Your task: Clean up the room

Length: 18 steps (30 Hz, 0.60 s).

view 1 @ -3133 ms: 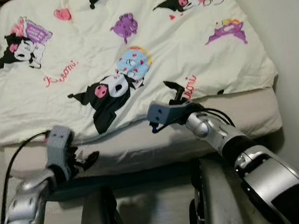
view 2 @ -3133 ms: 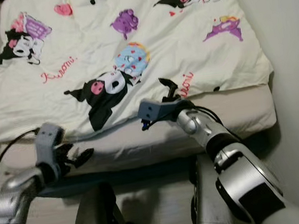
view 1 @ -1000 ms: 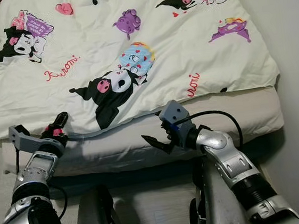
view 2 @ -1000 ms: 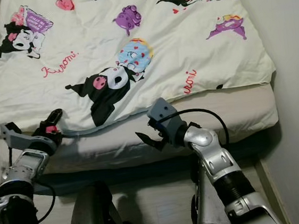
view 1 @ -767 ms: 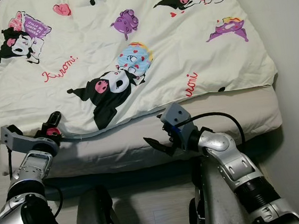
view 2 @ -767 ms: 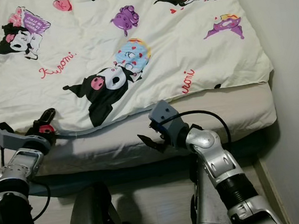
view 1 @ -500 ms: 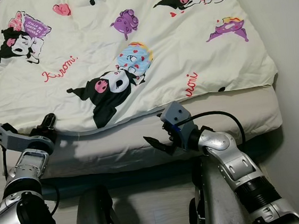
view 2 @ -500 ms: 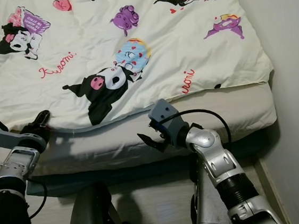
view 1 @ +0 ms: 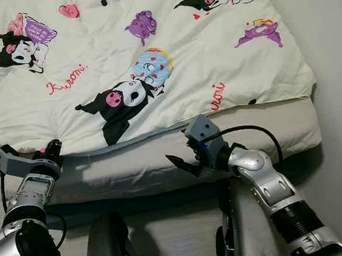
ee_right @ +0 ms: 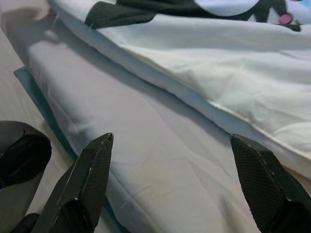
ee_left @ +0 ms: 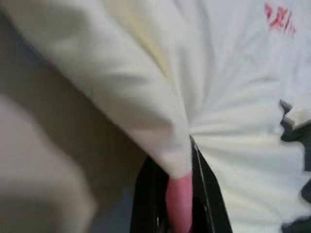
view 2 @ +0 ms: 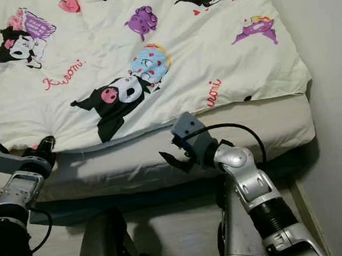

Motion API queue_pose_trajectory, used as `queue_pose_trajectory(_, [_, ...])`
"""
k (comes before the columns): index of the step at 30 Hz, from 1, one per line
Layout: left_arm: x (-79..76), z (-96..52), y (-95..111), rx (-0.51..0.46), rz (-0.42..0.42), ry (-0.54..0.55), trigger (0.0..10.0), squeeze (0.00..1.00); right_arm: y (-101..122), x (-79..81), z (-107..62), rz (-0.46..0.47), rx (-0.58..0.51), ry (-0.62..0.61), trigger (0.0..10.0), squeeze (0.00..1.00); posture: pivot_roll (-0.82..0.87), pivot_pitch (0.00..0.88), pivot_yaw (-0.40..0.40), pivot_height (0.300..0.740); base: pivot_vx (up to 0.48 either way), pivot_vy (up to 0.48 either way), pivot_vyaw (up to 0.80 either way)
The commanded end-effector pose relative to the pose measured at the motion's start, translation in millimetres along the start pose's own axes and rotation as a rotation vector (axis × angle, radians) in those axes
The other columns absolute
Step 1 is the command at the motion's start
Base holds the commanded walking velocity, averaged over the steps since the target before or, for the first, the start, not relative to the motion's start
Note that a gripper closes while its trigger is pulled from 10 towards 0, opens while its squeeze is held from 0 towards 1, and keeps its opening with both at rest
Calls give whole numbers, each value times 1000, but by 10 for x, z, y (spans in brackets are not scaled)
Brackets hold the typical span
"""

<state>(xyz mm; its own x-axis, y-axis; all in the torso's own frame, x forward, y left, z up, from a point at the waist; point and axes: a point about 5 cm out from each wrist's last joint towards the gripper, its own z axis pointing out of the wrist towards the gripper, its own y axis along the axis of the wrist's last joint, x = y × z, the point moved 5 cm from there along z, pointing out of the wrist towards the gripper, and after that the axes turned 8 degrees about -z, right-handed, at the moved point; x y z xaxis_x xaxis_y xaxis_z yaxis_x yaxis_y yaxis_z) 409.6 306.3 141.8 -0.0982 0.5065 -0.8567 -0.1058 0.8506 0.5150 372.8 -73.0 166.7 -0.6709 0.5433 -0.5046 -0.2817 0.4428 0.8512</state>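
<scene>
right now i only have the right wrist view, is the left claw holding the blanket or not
observer: yes, the left claw is shut on the blanket, pinching its hem at the near left corner.
operator: where does my right claw sit along the bed
observer: the right claw hovers open in front of the mattress side, about mid-width, just below the blanket hem.
operator: anything on the right side
observer: a pale wall stands close beside the bed's right side.
</scene>
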Motion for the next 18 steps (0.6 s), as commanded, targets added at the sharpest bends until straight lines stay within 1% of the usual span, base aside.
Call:
queue_pose_trajectory(1, [251, -106, 72, 28, 136, 89, 0, 0, -57, 102, -13, 14, 17, 21, 10000, 0, -77, 432, 82, 456, 0, 0, 0])
queue_pose_trajectory(2, [251, -106, 72, 28, 136, 89, 0, 0, -57, 102, -13, 14, 17, 21, 10000, 0, -77, 432, 82, 456, 0, 0, 0])
queue_pose_trajectory(3, [364, -180, 95, 85, 239, 108, 0, 0, -43, 100, -21, 17, 12, 16, 10000, 0, -71, 430, 90, 456, 0, 0, 0])
queue_pose_trajectory(4, [401, -209, 100, 105, 274, 110, 0, 0, -39, 101, -23, 17, 11, 15, 10000, 0, -70, 430, 90, 456, 0, 0, 0])
queue_pose_trajectory(7, [442, -249, 130, 116, 288, 110, 0, 0, -36, 101, -23, 20, 9, 14, 10000, 0, -67, 429, 93, 456, 0, 0, 0])
queue_pose_trajectory(8, [465, -272, 151, 119, 295, 110, 0, 0, -34, 102, -23, 22, 8, 14, 10000, 0, -67, 429, 93, 456, 0, 0, 0])
queue_pose_trajectory(9, [510, -328, 216, 115, 295, 110, 0, 0, -31, 102, -23, 25, 6, 13, 10000, 0, -64, 428, 98, 456, 0, 0, 0])
queue_pose_trajectory(10, [510, -328, 216, 115, 295, 110, 0, 0, -31, 102, -23, 25, 6, 13, 10000, 0, -64, 428, 98, 456, 0, 0, 0])
queue_pose_trajectory(12, [586, -449, 310, 126, 307, 104, 0, 0, -26, 101, -23, 29, 4, 11, 10000, 0, -61, 428, 97, 456, 0, 0, 0])
queue_pose_trajectory(13, [602, -501, 330, 145, 329, 93, 0, 0, -25, 102, -23, 33, 2, 12, 10000, 0, -58, 428, 97, 456, 0, 0, 0])
queue_pose_trajectory(15, [606, -528, 333, 160, 345, 87, 0, 0, -24, 102, -23, 35, 1, 12, 10000, 0, -58, 428, 97, 456, 0, 0, 0])
queue_pose_trajectory(17, [583, -637, 356, 214, 407, 35, 0, 0, -19, 117, -17, 38, -3, 20, 10000, 0, -55, 429, 98, 456, 0, 0, 0])
queue_pose_trajectory(18, [572, -673, 363, 231, 423, 16, 0, 0, -18, 121, -15, 38, -3, 23, 10000, 0, -55, 429, 98, 456, 0, 0, 0])
